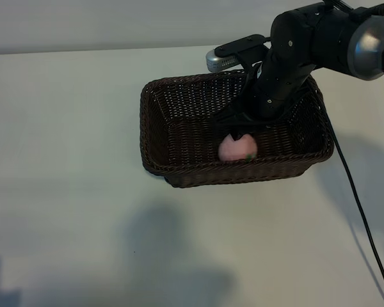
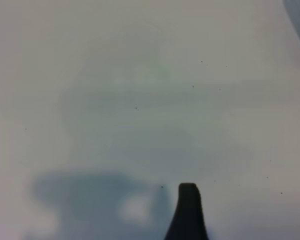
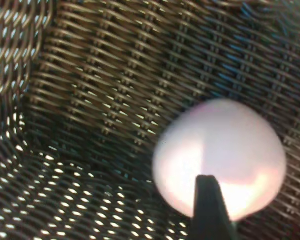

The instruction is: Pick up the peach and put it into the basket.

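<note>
The pale-pink peach (image 1: 237, 148) lies inside the dark-brown woven basket (image 1: 160, 109), near its front wall. My right gripper (image 1: 238, 135) hangs straight over the peach, reaching down into the basket, and stands open with its dark tips just above the fruit. In the right wrist view the peach (image 3: 225, 150) rests against the wicker floor (image 3: 105, 90) beyond one dark finger (image 3: 210, 210); the other finger is out of frame. The left arm is outside the exterior view. In its wrist view a single finger (image 2: 188, 212) hovers over bare white table with nothing between the jaws.
The basket sits on a white table (image 1: 64, 160) toward the back right. A black cable (image 1: 355, 192) runs from the right arm down across the table's right side. Shadows fall on the table's front part (image 1: 160, 249).
</note>
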`<state>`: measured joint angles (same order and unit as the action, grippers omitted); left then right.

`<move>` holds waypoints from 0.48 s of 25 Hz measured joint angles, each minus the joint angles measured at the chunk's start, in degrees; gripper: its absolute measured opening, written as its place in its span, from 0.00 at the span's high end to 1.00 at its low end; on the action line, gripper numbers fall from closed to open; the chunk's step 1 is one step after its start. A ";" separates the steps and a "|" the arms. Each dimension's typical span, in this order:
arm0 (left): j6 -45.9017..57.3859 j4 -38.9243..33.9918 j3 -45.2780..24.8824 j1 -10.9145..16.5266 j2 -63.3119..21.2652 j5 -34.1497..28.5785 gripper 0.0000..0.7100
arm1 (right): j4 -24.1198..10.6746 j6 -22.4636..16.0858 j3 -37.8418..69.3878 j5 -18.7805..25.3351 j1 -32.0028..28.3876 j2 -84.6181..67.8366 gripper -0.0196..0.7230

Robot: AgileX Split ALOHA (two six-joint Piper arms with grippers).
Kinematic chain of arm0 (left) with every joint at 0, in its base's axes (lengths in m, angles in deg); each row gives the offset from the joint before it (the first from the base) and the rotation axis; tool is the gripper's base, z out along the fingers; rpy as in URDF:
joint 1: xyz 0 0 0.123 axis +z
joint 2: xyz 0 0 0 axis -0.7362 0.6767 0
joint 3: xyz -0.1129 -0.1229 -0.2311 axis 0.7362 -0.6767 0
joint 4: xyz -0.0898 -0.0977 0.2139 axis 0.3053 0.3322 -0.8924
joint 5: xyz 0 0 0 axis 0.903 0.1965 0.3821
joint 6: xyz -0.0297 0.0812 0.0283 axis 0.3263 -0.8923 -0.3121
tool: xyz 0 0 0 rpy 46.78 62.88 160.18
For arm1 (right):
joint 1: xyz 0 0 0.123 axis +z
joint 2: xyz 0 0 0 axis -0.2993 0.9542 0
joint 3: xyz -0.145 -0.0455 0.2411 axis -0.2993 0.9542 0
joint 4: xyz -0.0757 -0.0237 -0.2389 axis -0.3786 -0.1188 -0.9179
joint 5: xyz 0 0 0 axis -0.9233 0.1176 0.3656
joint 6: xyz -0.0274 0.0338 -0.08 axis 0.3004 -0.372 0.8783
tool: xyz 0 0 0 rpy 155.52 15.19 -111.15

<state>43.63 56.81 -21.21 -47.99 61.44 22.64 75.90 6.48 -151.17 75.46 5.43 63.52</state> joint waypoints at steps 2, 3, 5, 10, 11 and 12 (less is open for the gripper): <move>0.00 0.00 0.00 0.00 0.00 0.00 0.17 | -0.01 -0.09 0.00 0.00 0.00 -0.44 0.35; 0.00 0.00 0.00 0.00 0.00 0.00 0.17 | 0.03 -0.14 0.00 0.06 0.00 -0.75 0.34; 0.00 0.00 0.00 0.00 0.00 0.00 0.17 | 0.03 -0.42 -0.64 0.37 0.00 -1.63 0.31; 0.00 0.00 0.00 0.00 0.00 0.00 0.17 | -0.43 -1.72 -3.66 2.74 0.00 -2.69 0.20; 0.00 0.00 0.00 0.00 0.00 0.00 0.17 | -0.63 -1.86 -4.31 3.26 0.00 -2.75 0.19; 0.00 0.00 0.00 0.00 0.00 0.00 0.17 | -0.92 -1.96 -5.00 3.86 0.00 -2.75 0.19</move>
<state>43.63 56.81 -21.21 -47.99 61.44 22.64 74.98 4.52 -156.16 79.32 5.43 60.76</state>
